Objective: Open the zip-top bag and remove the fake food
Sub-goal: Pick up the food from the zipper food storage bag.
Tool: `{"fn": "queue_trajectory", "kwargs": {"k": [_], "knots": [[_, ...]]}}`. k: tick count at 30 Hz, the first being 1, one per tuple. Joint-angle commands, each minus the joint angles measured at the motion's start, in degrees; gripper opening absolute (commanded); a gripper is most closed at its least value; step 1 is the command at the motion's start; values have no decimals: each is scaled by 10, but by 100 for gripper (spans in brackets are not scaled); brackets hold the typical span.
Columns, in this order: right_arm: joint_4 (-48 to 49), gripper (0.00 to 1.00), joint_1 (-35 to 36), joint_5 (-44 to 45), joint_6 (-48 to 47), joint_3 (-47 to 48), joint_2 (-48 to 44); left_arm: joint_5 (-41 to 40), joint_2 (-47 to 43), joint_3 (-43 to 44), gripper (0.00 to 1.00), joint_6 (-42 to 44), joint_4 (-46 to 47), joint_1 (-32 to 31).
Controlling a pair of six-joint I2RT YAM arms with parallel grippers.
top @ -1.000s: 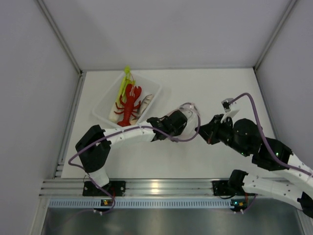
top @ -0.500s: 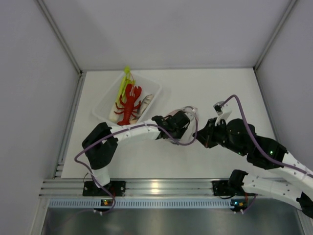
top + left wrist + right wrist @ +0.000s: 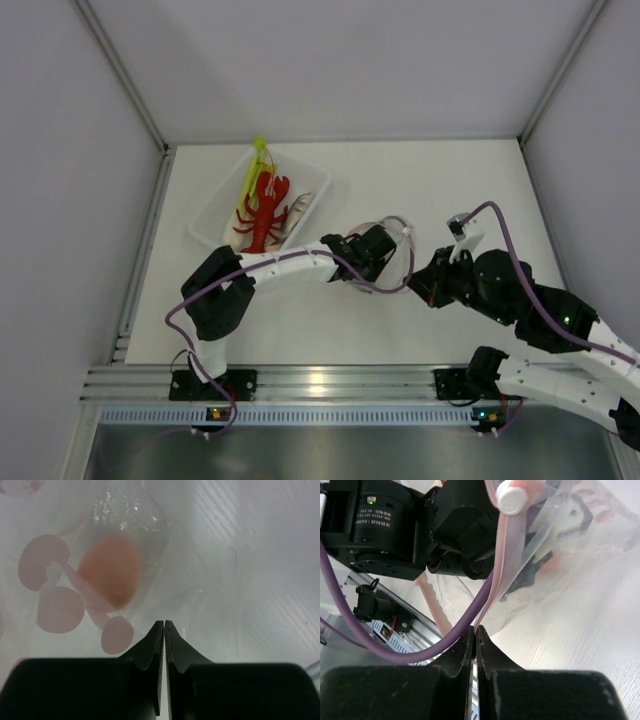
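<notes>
If tugged by right gripper (image 3: pixel 474 629), clamped on pink zip strip (image 3: pixel 496 580) of zip-top bag (image 3: pixel 397 226) mid-table, could slip free. Noted left gripper (image 3: pixel 164 626) pressed together inside, just short of pinkish round piece (image 3: pixel 109 570); may only shove it deeper.

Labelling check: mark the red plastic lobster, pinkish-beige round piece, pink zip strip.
red plastic lobster (image 3: pixel 263 215), top view, mid-body.
pinkish-beige round piece (image 3: pixel 109 570), left wrist view, centre.
pink zip strip (image 3: pixel 499 565), right wrist view, mid-length.

Top view: zip-top bag (image 3: pixel 398 232) mostly hidden by left gripper (image 3: pixel 164 625); round piece (image 3: pixel 108 570) blurry thru plastic
</notes>
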Motion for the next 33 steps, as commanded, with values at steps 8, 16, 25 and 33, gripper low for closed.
{"fn": "queue_trajectory", "kwargs": {"k": [8,16,25,33], "knots": [[-50,0,-1,99,-12,127,35,132,-49,15,8,1,-118,-8],[-13,0,-75,47,-50,110,135,58,-31,60,25,0,-125,-9],[9,0,-150,-60,-81,63,135,-72,49,131,41,12,-121,-5],[15,0,-162,-98,-87,42,119,-101,78,125,46,26,-95,16]]}}
